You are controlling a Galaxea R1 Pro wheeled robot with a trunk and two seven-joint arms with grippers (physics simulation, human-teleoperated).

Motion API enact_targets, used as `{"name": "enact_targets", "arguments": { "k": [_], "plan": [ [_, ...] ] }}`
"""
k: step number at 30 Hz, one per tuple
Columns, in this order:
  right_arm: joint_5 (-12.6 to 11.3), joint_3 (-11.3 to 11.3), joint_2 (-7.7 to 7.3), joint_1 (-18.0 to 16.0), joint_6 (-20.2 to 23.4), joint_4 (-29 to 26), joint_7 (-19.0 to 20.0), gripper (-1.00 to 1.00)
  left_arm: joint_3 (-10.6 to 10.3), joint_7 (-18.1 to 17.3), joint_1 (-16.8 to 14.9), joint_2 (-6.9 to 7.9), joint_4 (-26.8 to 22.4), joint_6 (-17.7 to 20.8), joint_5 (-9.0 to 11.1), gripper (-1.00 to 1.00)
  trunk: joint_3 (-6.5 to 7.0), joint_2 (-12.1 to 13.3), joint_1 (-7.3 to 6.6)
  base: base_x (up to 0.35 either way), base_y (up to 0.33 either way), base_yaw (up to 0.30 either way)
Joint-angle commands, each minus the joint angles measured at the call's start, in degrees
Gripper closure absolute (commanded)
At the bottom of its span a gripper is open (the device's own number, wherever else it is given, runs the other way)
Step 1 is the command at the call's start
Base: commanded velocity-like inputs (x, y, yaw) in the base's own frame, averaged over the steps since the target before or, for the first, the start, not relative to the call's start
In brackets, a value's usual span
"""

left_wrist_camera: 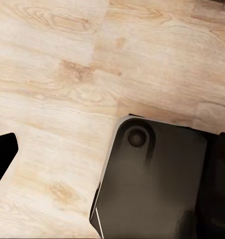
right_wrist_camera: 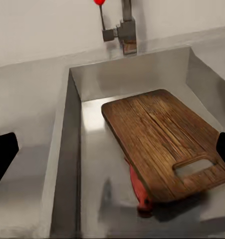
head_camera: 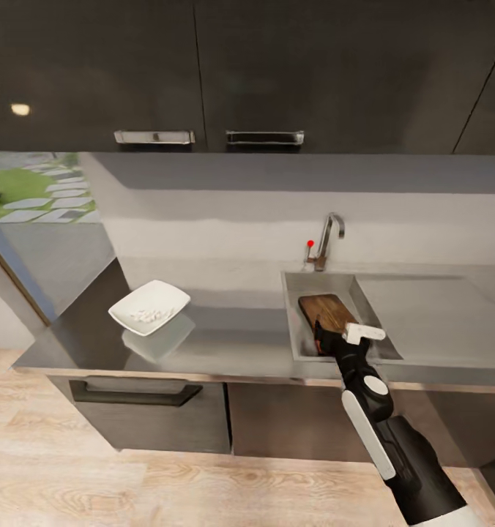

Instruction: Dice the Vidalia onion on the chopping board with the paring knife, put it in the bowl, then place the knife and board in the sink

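The dark brown chopping board (head_camera: 326, 310) (right_wrist_camera: 162, 139) lies tilted inside the steel sink (head_camera: 294, 326) (right_wrist_camera: 137, 74), its handle slot toward my right gripper. Under the board's near edge pokes the paring knife's reddish handle (right_wrist_camera: 138, 191); the blade is hidden. My right gripper (head_camera: 323, 338) (right_wrist_camera: 113, 152) hangs open over the sink's front, holding nothing. The white bowl (head_camera: 149, 307) stands on the grey countertop (head_camera: 225, 329), left of the sink, with pale diced onion (head_camera: 146, 316) in it. My left gripper (left_wrist_camera: 112, 159) is open, pointing down at the wooden floor.
A curved chrome tap (head_camera: 326, 241) (right_wrist_camera: 123, 30) with a red knob (head_camera: 310, 243) rises behind the sink. The drainboard (head_camera: 430, 315) lies right of it. Dark wall cabinets (head_camera: 203, 73) hang above. The robot's dark base (left_wrist_camera: 152, 184) shows below my left gripper.
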Motion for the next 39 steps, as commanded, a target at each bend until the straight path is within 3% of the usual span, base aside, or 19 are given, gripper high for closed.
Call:
{"name": "enact_targets", "arguments": {
  "k": [1,4,9,15,22,26,32,36,37,39],
  "plan": [
    [-0.2,0.8,-0.09,1.4,-1.4,-0.8,-0.5,-1.0,-0.5,0.6,0.0,0.1,-0.1,-0.1,0.3,-1.0,-0.1,-0.1,0.0,-0.344,0.0,0.0],
    [0.0,1.2,-0.38,4.1,-2.7,-2.5,-0.5,-1.0,-0.5,0.6,0.0,0.1,-0.1,-0.1,0.3,-1.0,-0.1,-0.1,0.0,-0.344,0.0,0.0],
    [0.2,1.9,-2.3,10.0,-8.0,-5.3,-0.5,-1.0,-0.5,0.6,0.0,0.1,0.0,-0.1,0.3,-1.0,-0.1,-0.1,0.0,-0.342,0.0,0.0],
    [7.1,2.2,-2.57,17.9,-15.4,-5.4,-0.6,-1.0,-0.5,0.6,0.0,0.1,-0.1,-0.1,0.3,-1.0,-0.1,-0.1,0.0,-0.333,0.0,0.0],
    [8.6,2.2,-2.59,22.7,-19.7,-1.6,-0.5,-1.0,-0.5,0.6,0.0,0.1,-0.1,-0.1,0.3,-1.0,-0.1,-0.1,0.0,-0.317,0.0,0.0],
    [8.7,2.3,-2.56,23.3,-23.7,8.7,0.5,-1.0,-0.5,0.6,0.0,0.14,-0.3,-0.1,0.3,-1.0,-0.1,-0.1,0.0,-0.137,0.0,0.0],
    [8.6,3.8,-2.12,23.6,-30.5,26.9,8.6,-1.0,-0.5,0.6,0.0,0.17,-0.3,-0.1,0.3,-1.0,-0.1,-0.1,0.0,-0.016,0.0,0.0],
    [8.4,4.0,-1.49,23.6,-32.2,36.8,11.1,-1.0,-0.5,0.6,0.0,0.28,-0.4,-0.1,0.3,-1.0,-0.1,-0.1,0.0,-0.001,0.0,0.0],
    [8.1,3.7,0.65,23.7,-42.1,52.3,12.8,-1.0,-0.4,0.6,0.0,0.36,-0.5,-0.2,0.3,-1.0,-0.1,-0.1,0.0,0.0,0.0,0.0],
    [8.0,3.6,0.73,23.7,-42.5,52.7,12.8,-1.0,-0.4,0.6,0.0,0.36,-0.5,-0.2,0.3,-1.0,-0.04,-0.1,0.0,0.0,0.0,-0.006]
  ]
}}
